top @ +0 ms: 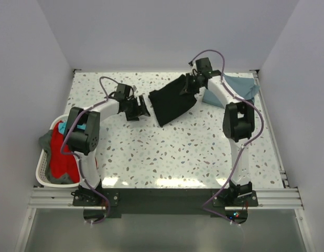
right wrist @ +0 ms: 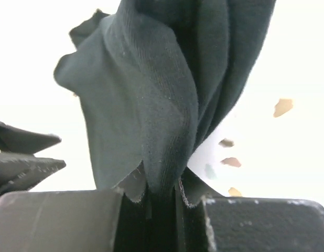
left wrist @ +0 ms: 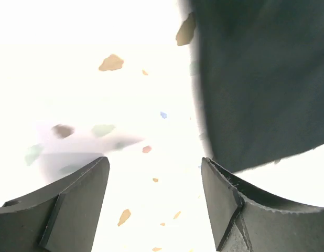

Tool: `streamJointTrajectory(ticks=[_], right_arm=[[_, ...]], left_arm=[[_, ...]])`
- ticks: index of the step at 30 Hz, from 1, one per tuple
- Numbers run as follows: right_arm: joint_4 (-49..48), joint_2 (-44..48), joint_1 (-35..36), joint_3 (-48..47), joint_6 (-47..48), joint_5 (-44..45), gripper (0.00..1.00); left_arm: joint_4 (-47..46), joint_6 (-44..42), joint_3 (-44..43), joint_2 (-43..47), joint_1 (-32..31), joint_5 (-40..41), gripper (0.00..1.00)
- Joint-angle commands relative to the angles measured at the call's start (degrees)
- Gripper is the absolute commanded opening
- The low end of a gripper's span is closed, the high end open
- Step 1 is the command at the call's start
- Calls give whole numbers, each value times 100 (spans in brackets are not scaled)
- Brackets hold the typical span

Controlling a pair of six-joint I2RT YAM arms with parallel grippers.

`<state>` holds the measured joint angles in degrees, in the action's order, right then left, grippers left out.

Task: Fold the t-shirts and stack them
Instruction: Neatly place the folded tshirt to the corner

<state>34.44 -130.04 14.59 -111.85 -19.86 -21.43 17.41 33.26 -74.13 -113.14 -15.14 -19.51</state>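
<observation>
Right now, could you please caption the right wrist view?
Right gripper pinching bunched black t-shirt over speckled table.

We see a black t-shirt [top: 170, 105], a blue t-shirt [top: 241, 85], a white table [top: 167, 152] with dark spots, a white basket [top: 40, 176].

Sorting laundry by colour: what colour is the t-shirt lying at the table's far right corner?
The slate-blue t-shirt is a plain dusty blue, clearest in the top external view.
</observation>
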Motion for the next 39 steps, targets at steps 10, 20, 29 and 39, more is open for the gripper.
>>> streamJointTrajectory(ticks=[10, 20, 29, 39], right_arm=[[1470, -584, -474, -2560, 483, 1536, 0], [1461, -365, -1072, -2982, 439, 1352, 0], [1092, 119, -1405, -3000, 18, 1028, 0], [793, 453, -1854, -2992, -519, 342, 0]], left_arm=[[-115, -91, 856, 635, 151, 184, 77], [-168, -39, 1172, 706, 151, 228, 76], [-133, -30, 1313, 723, 151, 246, 76], [-141, -30, 1410, 715, 151, 246, 76]])
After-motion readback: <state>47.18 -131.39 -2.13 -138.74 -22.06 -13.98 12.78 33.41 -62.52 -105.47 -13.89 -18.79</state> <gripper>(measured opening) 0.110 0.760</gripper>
